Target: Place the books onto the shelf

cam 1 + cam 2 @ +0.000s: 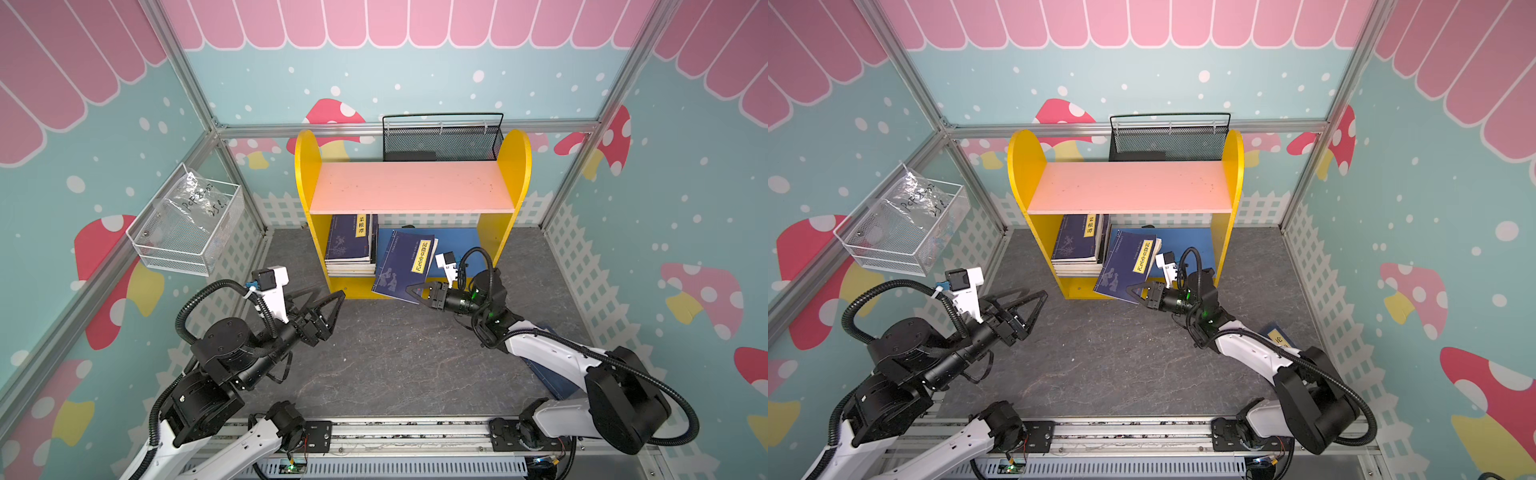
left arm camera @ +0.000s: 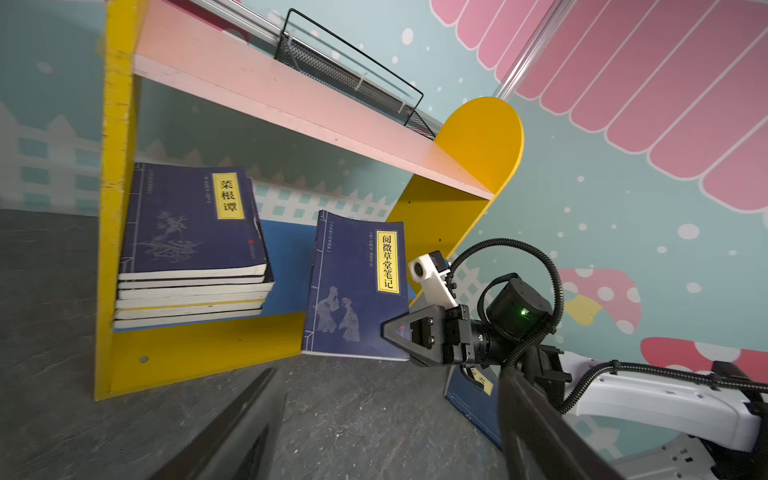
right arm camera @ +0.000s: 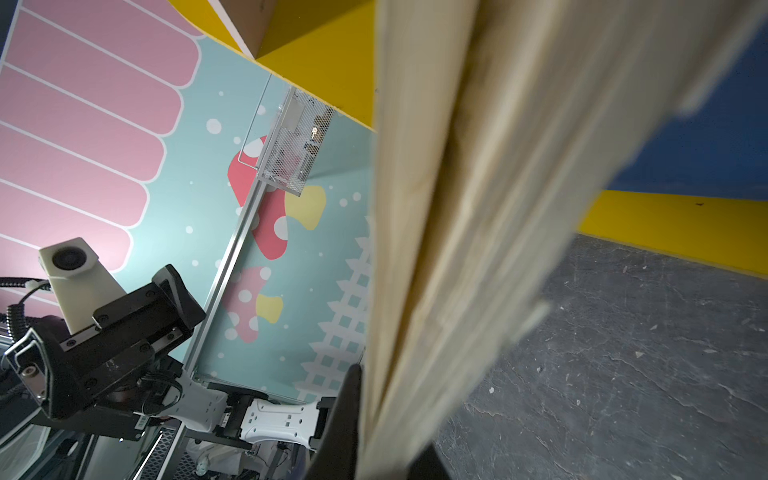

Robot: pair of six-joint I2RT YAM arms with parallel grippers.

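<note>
**Shelving under way:** A grey, stone-patterned table fills the booth, with the yellow-sided shelf standing at its far edge, partly stocked. The shelf's pink upper board is bare. Its blue lower board carries everything shelved so far. A black mesh basket sits behind the shelf and a white wire basket on the left wall; neither has any part in the work.

On the left of the lower board lies a flat stack of paperbacks, about six deep, topped by a navy volume with a yellow title label. Just right of it, a tilted navy book is partway in. Its far end is over the blue board beside the stack, and its near end juts past the shelf's yellow front lip.

The right arm's fingers are clamped on that book's near right corner, and the right wrist view shows its page edges close up between them. A further navy book lies on the table under the right arm, to the near right of the shelf.

The left arm's fingers stand wide and hold nothing, above the table near the shelf's left front corner and apart from it.

On this showing most of the job looks done: one book to seat and at least one to fetch. Whether others remain out of sight cannot be told.
</note>
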